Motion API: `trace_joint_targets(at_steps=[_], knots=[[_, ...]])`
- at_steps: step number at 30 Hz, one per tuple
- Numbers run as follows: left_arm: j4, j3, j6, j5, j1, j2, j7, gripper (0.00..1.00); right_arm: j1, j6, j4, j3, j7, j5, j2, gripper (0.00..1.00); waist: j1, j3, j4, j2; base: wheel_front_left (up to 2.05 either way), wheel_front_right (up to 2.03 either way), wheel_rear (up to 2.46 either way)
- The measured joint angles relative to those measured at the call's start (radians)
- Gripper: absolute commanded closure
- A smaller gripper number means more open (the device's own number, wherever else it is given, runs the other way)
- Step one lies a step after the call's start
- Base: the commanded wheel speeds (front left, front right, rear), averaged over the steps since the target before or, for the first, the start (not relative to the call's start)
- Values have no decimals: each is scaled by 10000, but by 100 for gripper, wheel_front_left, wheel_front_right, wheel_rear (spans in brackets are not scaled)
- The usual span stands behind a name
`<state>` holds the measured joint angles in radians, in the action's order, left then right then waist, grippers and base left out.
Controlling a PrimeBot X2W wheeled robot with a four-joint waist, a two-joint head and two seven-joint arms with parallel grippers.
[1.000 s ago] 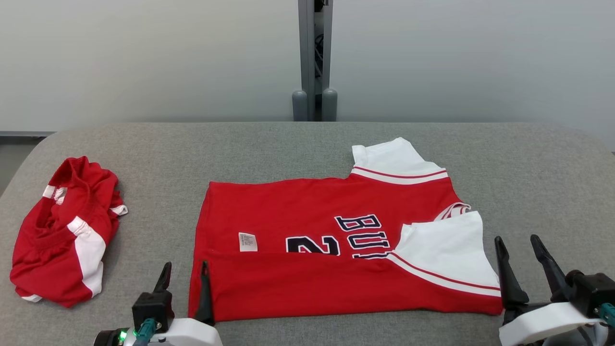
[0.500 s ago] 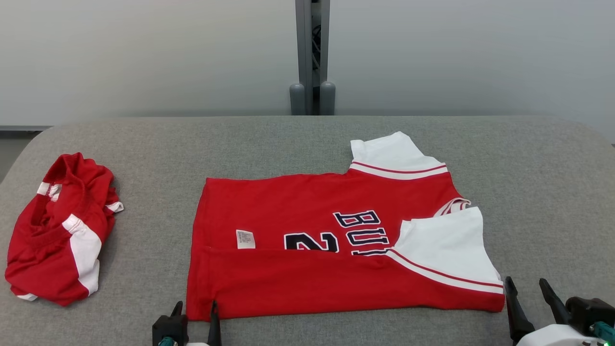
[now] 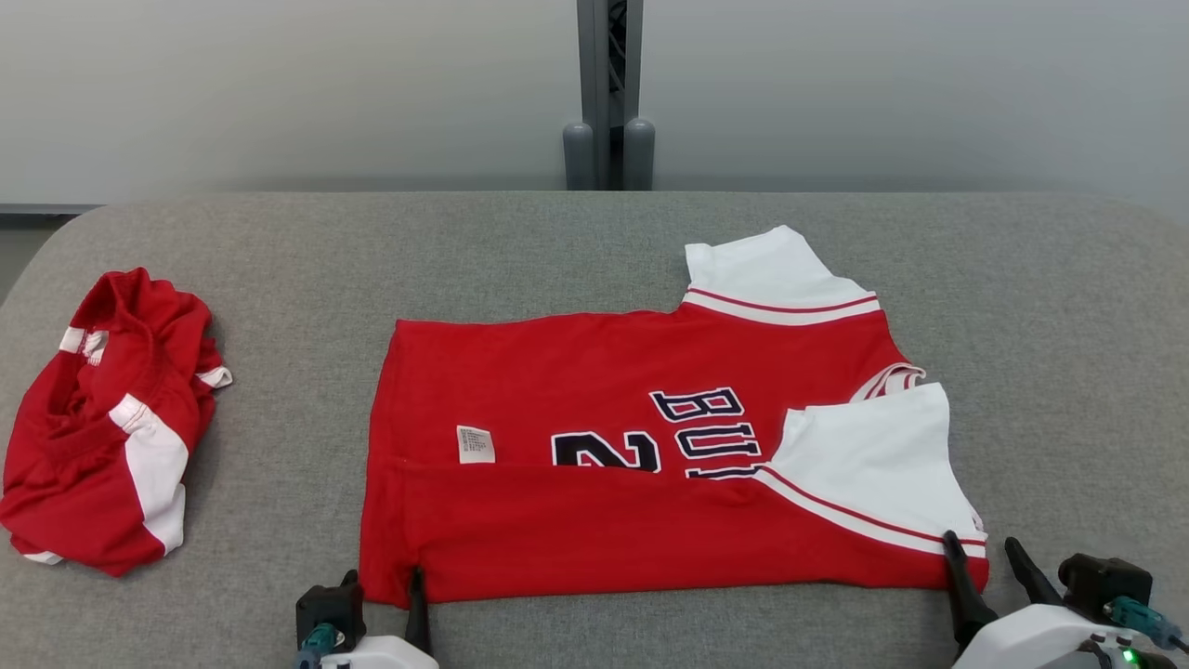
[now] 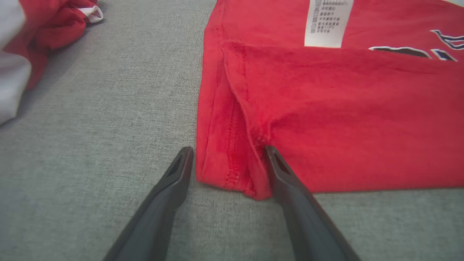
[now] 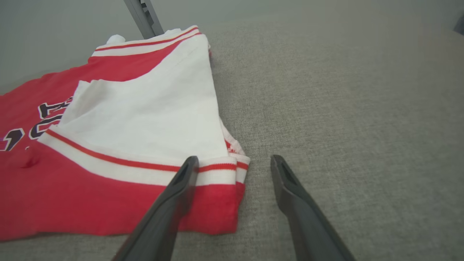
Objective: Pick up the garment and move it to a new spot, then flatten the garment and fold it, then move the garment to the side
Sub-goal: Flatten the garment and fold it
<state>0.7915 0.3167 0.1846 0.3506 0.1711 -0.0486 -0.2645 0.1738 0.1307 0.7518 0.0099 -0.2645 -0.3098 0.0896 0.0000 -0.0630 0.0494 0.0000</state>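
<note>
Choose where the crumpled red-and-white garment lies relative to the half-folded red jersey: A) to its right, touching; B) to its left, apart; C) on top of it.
B: the crumpled red-and-white garment sits left of the half-folded red jersey, with grey cloth surface bare between them.

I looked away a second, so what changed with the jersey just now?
Both tools came down toward the table: the left tool straddles the near left corner of the jersey, the right tool its near right corner. Both stand open, gripping nothing. Jersey and crumpled red garment lie as before.
</note>
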Motion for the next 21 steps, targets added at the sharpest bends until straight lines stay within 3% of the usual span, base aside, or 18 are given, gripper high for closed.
trace_joint_targets(at_steps=[7, 8, 9, 11, 12, 14, 21], knots=[[113, 232, 6, 213, 266, 2, -15, 0, 465, 0, 614, 416, 0, -430, 94, 0, 0, -236, 122, 0, 0, 0, 0], [138, 268, -4, 242, 291, 2, -17, 7, 513, 0, 673, 468, -2, -493, 111, 0, 0, -253, 141, 0, 0, 0, 0], [174, 305, -40, 291, 333, 2, -19, 47, 541, 0, 717, 522, -6, -556, 123, 0, 0, -260, 160, 0, 0, 0, 0], [219, 374, -75, 334, 385, 0, -19, 100, 635, 0, 805, 640, -13, -715, 136, 0, 1, -263, 189, 0, 0, 0, 0], [228, 412, -88, 374, 391, 2, -19, 100, 654, 0, 834, 679, -13, -786, 140, 50, 0, -254, 199, 0, 0, 0, 0], [244, 474, -161, 391, 400, 29, -17, 100, 672, 0, 897, 750, -15, -963, 155, 100, 0, -224, 215, 0, 0, 0, 0], [261, 510, -265, 401, 403, 29, 2, 100, 677, 2, 826, 1133, 0, -1342, 280, 100, 0, -23, 203, 0, 0, 0, 0]])
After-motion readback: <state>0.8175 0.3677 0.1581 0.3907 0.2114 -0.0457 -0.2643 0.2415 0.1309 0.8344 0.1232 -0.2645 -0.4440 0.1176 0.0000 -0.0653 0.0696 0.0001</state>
